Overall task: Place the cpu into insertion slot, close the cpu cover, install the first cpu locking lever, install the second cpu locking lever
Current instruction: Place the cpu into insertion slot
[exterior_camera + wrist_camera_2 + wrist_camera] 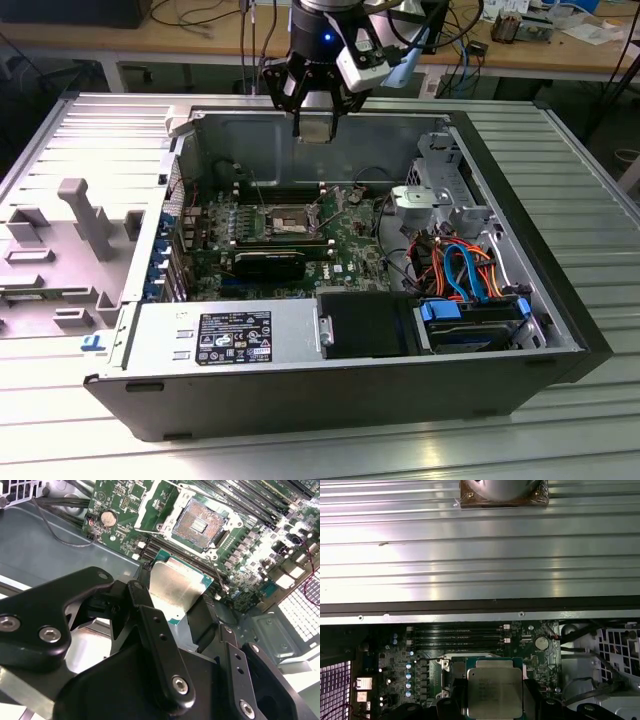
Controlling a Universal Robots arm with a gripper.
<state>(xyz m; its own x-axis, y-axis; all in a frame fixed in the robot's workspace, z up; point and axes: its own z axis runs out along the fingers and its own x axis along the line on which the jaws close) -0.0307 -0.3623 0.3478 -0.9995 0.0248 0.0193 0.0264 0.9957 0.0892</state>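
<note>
Insertion slot (286, 222) lay bare on the board, cpu cover (150, 507) standing open beside it. Slightly right and well above, near the case's far wall, the gripper (316, 122) pointed straight down, fingers pinched on the cpu (175, 587) by opposite edges. Light, stiff, thin chip. Underside likely fragile, so the edge grip suited it.

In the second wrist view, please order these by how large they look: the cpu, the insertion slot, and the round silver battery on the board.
1-2. cpu and insertion slot: they look about alike. The cpu is nearer to the camera, so I do not rank them.
3. round battery: clearly the smallest.
</note>
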